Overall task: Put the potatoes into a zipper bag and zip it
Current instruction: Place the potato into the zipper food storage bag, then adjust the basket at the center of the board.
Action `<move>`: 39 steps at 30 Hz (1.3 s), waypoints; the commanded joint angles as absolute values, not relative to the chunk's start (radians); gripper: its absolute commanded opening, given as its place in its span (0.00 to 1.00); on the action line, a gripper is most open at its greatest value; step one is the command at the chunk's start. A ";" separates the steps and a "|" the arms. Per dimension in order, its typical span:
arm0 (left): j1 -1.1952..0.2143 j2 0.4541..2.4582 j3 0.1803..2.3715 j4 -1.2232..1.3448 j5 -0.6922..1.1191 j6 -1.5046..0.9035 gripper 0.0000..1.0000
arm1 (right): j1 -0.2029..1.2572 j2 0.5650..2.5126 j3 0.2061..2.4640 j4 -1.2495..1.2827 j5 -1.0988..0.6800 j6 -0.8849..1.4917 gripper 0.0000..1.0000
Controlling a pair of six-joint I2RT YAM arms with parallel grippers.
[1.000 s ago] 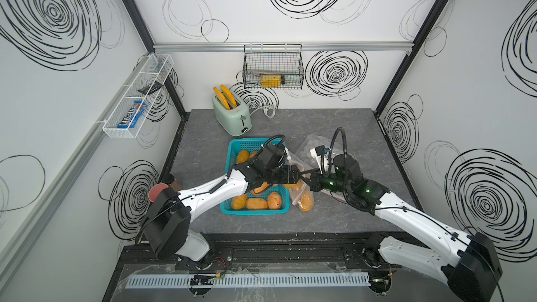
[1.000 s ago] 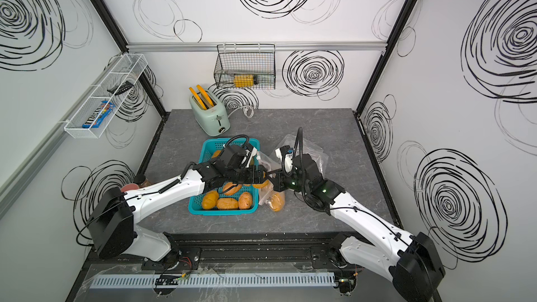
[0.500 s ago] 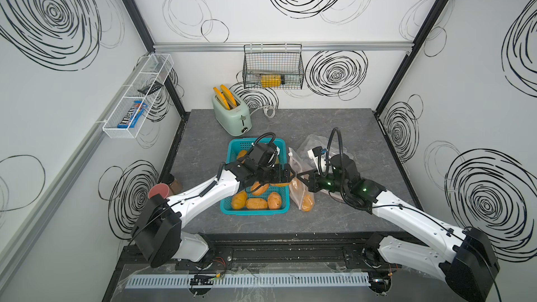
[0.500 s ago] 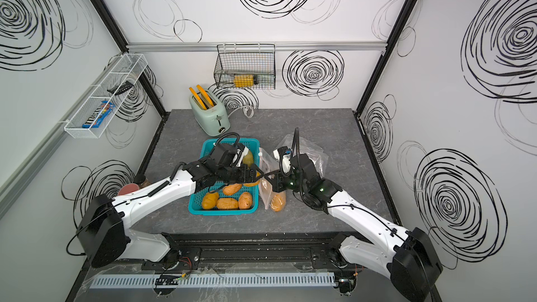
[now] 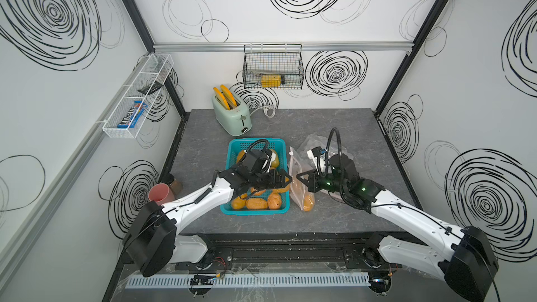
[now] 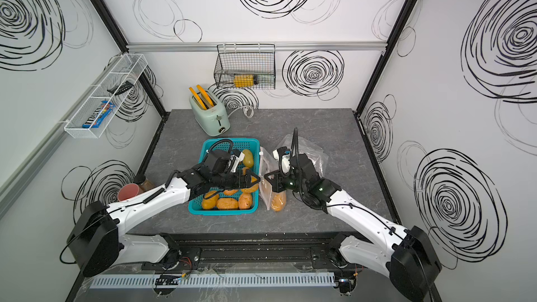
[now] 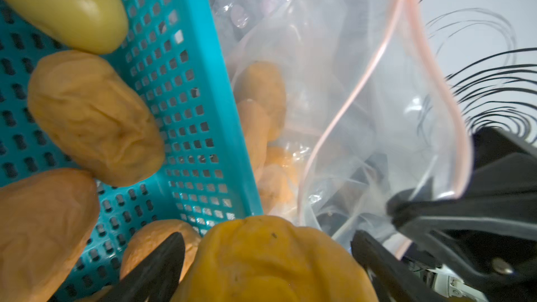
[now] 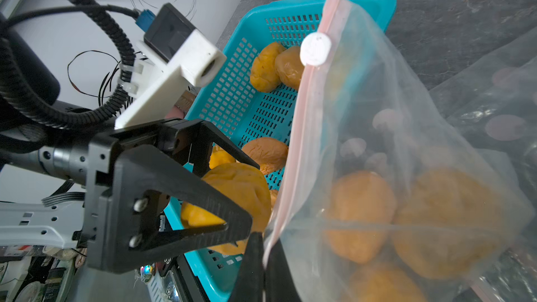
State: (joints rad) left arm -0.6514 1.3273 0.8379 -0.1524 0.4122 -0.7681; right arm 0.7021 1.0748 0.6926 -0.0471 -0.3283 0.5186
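Pulled back slightly from the bag mouth, the left tool point(image 7: 266, 239) now grips one potato point(image 7: 276, 271) over the basket point(image 5: 255, 141) edge. Wrinkled, rounded and probably light, it suits a grip across its middle. At least three potatoes point(image 8: 360, 213) sit in the floppy zipper bag point(image 8: 392, 140). The right tool point(image 8: 263, 254) pinches its rim. At least five more lie loose in the basket on the table point(image 5: 334, 129).

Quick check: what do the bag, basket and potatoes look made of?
Bag: thin, clear, glossy plastic film; it creases and you see through it.
Basket: rigid teal plastic with moulded slots.
Potatoes: probably soft rubbery fakes; the skin is wrinkled and evenly orange.
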 commanded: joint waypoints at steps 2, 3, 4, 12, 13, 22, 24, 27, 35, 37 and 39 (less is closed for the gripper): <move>-0.637 1.326 0.891 -0.145 0.386 -0.771 0.96 | 0.707 1.084 0.709 -0.043 -0.328 0.514 0.00; -0.631 1.333 0.916 -0.209 0.314 -0.731 1.00 | 0.707 1.086 0.711 -0.043 -0.332 0.514 0.00; -0.625 1.333 0.924 -0.250 0.245 -0.703 0.96 | 0.708 1.086 0.711 -0.043 -0.333 0.514 0.00; -0.547 1.300 0.803 -0.270 0.210 -0.656 0.96 | 0.709 1.083 0.707 -0.040 -0.328 0.512 0.00; -0.544 1.297 0.802 -0.280 0.199 -0.654 0.96 | 0.709 1.086 0.705 -0.038 -0.328 0.512 0.00; -0.562 1.204 0.845 -0.383 0.044 -0.558 0.96 | 0.709 1.089 0.692 -0.031 -0.335 0.512 0.00; -0.597 1.155 0.865 -0.385 -0.021 -0.520 0.96 | 0.709 1.091 0.693 -0.033 -0.337 0.512 0.00; -0.637 1.079 0.826 -0.296 -0.052 -0.477 0.96 | 0.709 1.094 0.689 -0.022 -0.338 0.512 0.00; -0.512 1.152 0.628 0.144 0.474 -0.777 0.96 | 0.719 1.113 0.677 0.025 -0.363 0.527 0.00; -0.532 1.185 0.645 0.179 0.484 -0.792 0.96 | 0.738 1.127 0.673 0.063 -0.383 0.527 0.00; -0.563 1.200 0.672 0.183 0.464 -0.769 0.96 | 0.760 1.149 0.684 0.085 -0.396 0.520 0.00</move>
State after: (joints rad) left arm -0.5320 1.2015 0.6395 0.0059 0.3653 -0.7120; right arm 0.7315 1.1248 0.6853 0.0132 -0.3592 0.5201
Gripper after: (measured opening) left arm 0.958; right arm 0.048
